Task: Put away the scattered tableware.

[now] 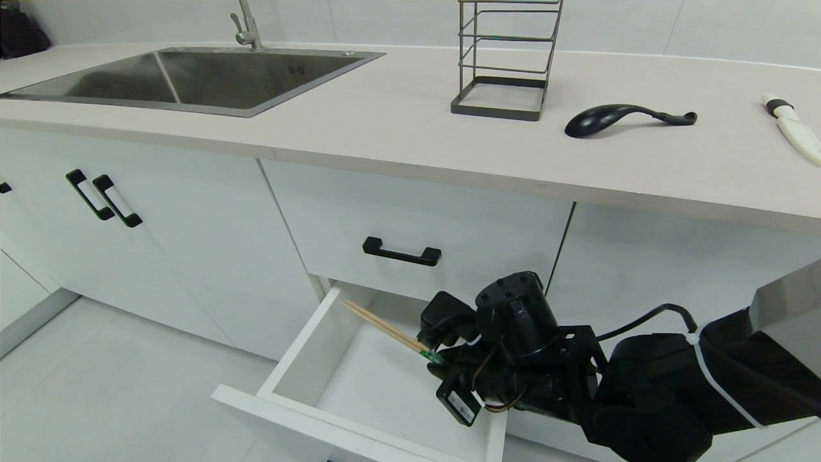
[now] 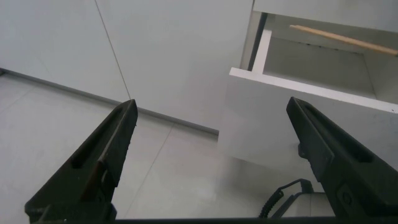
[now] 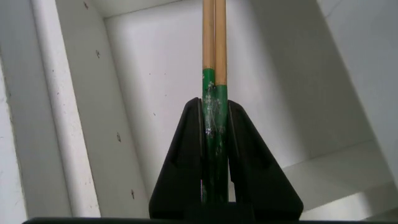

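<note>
Steel sink [image 1: 192,80] with a tap [image 1: 247,25] is set into the far left of a pale countertop [image 1: 397,128]. White cabinet doors [image 1: 160,244] with black handles stand below it. Low down, the left gripper [image 2: 211,109] hangs over grey floor tiles, near the front panel of an open drawer. Its two black fingers are spread wide, with nothing between them.

Right of the doors, that white drawer [image 1: 295,359] is pulled out beneath a closed one. A pair of wooden chopsticks [image 1: 385,330] with green ends slants over its inside, tips toward the back left corner. The right gripper [image 1: 436,356] is clamped tight on the green ends, at the drawer's right side.

On the countertop above stands a grey wire rack [image 1: 507,102]. Right of it lies a black spoon [image 1: 616,119]. A white knife [image 1: 795,128] with a black band lies at the far right edge, well apart from the spoon.
</note>
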